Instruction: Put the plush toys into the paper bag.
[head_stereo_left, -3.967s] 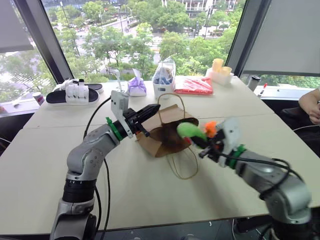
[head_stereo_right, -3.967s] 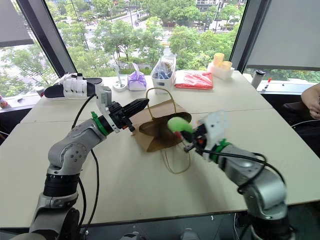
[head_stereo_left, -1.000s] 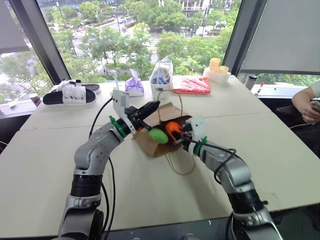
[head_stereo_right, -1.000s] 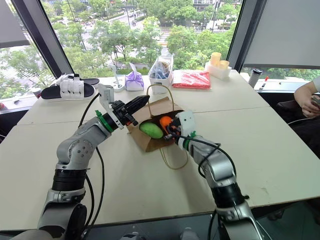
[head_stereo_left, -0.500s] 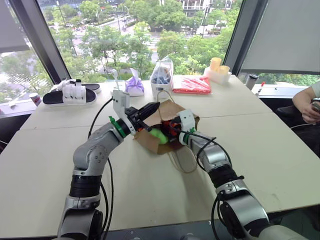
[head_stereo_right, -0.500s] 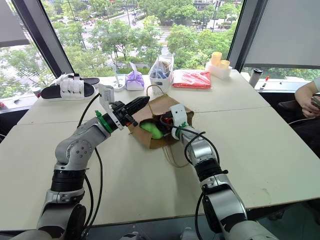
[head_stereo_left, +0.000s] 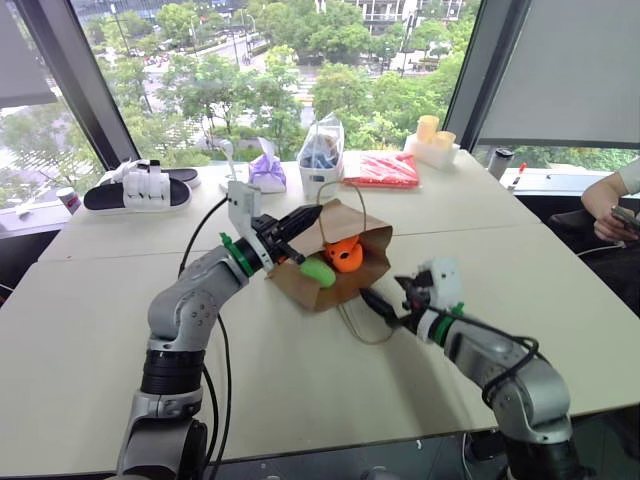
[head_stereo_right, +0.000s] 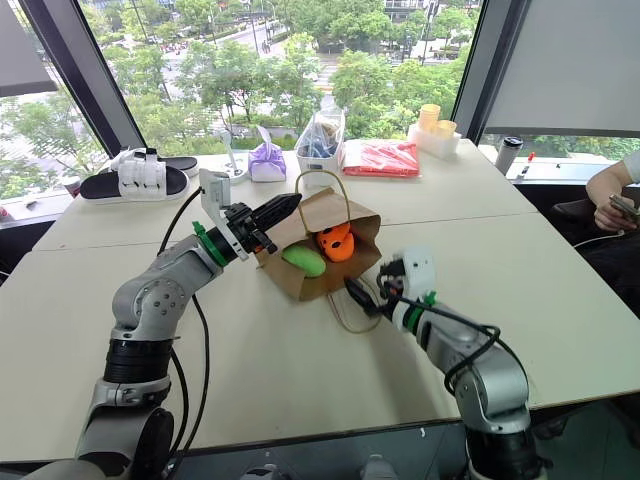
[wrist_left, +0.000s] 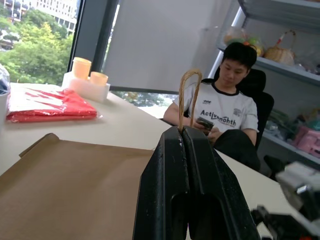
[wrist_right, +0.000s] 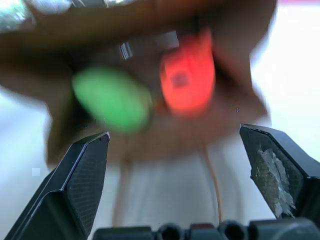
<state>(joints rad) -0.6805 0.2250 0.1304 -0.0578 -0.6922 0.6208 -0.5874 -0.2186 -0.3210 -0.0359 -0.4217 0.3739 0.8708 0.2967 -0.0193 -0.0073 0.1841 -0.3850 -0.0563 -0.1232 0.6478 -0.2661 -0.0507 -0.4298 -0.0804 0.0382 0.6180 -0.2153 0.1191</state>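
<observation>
Both plush toys, orange toy (head_stereo_right: 335, 242) and green toy (head_stereo_right: 303, 261), sit in the paper bag (head_stereo_right: 355, 262) mouth. My left hand (head_stereo_right: 281, 208) stays pinched on its cord handle (wrist_left: 188, 95); right hand (head_stereo_right: 362, 296), fingers spread, empty, just outside the mouth. I'd keep the mouth lifted so nothing rolls onto the bench (head_stereo_right: 300, 370)

We see a matt brown kraft paper bag (head_stereo_right: 330, 252) with thin cord handles, two plush toys (head_stereo_right: 318, 252) that look soft and fuzzy, and our right gripper (wrist_right: 182, 172) with fingers of matt black, seemingly scuffed plastic.
</observation>
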